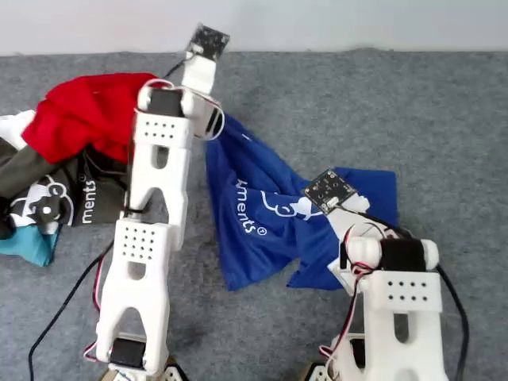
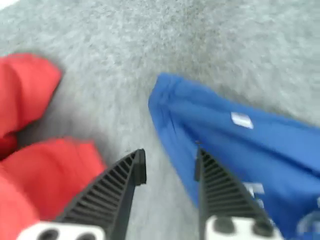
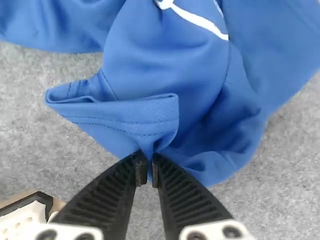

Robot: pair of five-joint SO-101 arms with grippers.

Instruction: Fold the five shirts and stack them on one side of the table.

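A blue shirt (image 1: pixel 270 214) lies crumpled on the grey table in the middle of the high view. My right gripper (image 3: pixel 146 169) is shut on a fold of the blue shirt's hem (image 3: pixel 145 127), at the shirt's near right corner. My left gripper (image 2: pixel 169 165) is open just above the table, with the blue shirt's far corner (image 2: pixel 175 100) by one finger and a red shirt (image 2: pixel 45 170) by the other. Nothing is between its fingers. In the high view the left gripper (image 1: pixel 213 123) sits at the blue shirt's far left tip.
At the far left lies a pile: the red shirt (image 1: pixel 87 115) on top, a black printed shirt (image 1: pixel 59 198), a teal one (image 1: pixel 28 246) and a white one (image 1: pixel 14 127). Bare grey table (image 1: pixel 397 103) stretches to the right and back.
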